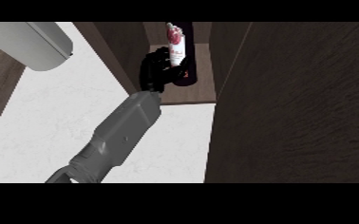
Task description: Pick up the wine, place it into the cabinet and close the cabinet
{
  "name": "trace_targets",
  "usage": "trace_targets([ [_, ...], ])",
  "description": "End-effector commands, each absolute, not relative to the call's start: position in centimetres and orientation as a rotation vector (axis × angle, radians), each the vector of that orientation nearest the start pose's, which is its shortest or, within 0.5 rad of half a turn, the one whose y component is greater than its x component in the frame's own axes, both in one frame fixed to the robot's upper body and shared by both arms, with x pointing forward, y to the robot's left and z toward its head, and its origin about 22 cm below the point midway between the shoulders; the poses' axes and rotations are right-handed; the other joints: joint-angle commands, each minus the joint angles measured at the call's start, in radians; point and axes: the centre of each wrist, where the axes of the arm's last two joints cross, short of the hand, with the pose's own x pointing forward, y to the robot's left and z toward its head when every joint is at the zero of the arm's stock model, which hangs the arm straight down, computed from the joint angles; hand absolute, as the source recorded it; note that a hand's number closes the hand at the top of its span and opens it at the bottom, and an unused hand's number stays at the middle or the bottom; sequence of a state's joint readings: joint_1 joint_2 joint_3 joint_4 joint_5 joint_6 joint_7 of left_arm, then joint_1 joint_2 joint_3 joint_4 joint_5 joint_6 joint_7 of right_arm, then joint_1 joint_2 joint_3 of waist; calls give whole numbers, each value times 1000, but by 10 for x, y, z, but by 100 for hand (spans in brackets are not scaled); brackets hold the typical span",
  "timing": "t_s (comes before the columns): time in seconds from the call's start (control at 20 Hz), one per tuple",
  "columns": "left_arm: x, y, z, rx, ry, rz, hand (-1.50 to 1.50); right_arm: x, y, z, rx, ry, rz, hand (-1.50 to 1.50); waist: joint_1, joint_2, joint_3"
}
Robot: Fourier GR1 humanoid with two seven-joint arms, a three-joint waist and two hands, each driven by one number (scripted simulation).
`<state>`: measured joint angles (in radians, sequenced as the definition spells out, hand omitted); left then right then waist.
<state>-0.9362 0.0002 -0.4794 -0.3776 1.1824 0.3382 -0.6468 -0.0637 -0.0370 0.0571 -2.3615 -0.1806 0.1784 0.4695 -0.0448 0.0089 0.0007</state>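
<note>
Wine bottle [179, 52] upright inside open cabinet [203, 83] at twelve o'clock, gripped by curled fingers of one hand [155, 69], probably for setting down. Door [288, 104] open at three o'clock, awaiting closing.

We are looking down into a home kitchen: a pale, white-speckled stone counter [63, 118] runs beside a dark brown wood-grain cabinet [294, 114] whose door stands open on a shelf. A dark glass wine bottle with a white label [179, 52] stands inside it, and a rounded grey metal appliance [38, 45] shows at upper left.
</note>
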Motion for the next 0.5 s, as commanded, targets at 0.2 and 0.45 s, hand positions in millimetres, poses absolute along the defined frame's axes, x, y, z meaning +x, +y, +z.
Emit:
trace_targets([
  [0.2,414,92,11,-211,-1578,432,150,176,-227,184,291,-1960,289,-150,-23,13,-1],
  [0.45,406,85,6,-209,-1553,443,150,186,-198,179,344,-1940,320,-150,-61,18,-2],
])
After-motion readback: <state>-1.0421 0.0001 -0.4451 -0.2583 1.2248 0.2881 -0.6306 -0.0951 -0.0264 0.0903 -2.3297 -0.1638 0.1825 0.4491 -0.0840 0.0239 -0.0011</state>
